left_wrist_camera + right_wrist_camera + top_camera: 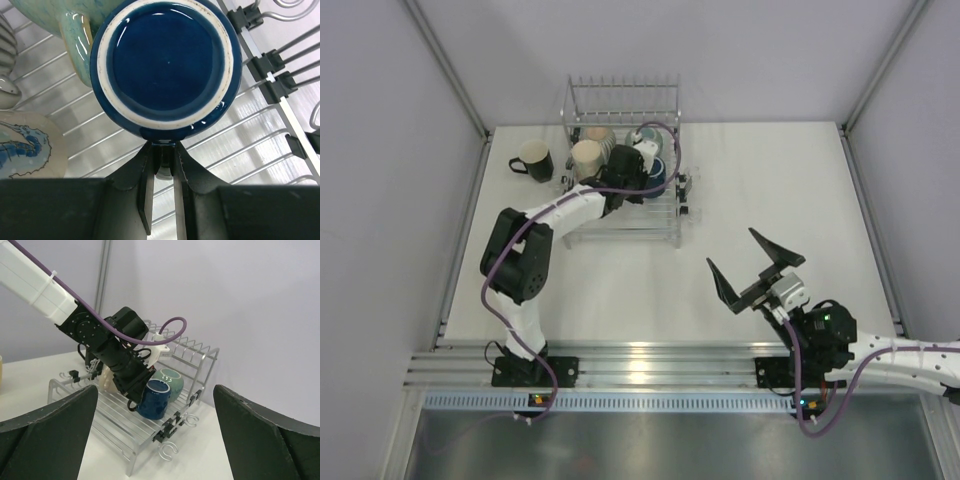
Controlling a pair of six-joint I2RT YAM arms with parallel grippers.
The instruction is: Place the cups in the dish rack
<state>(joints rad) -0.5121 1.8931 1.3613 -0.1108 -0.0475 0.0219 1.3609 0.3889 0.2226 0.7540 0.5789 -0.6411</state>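
Dark blue cup (pixel 167 65) sitting bottom-up over dish rack (pixel 620 228) wires, toward rack's three o'clock side. Left gripper (pixel 163 152) pinching its handle. Teal-green cup (pixel 75 35) lying at its eleven o'clock; cream cup (pixel 586 157) racked too. Black mug (pixel 534 160) standing on table (pixel 800 200) at rack's nine o'clock, waiting, not last one left. Right gripper (pixel 730 247) hanging spread wide, holding nothing, at rack's five o'clock.
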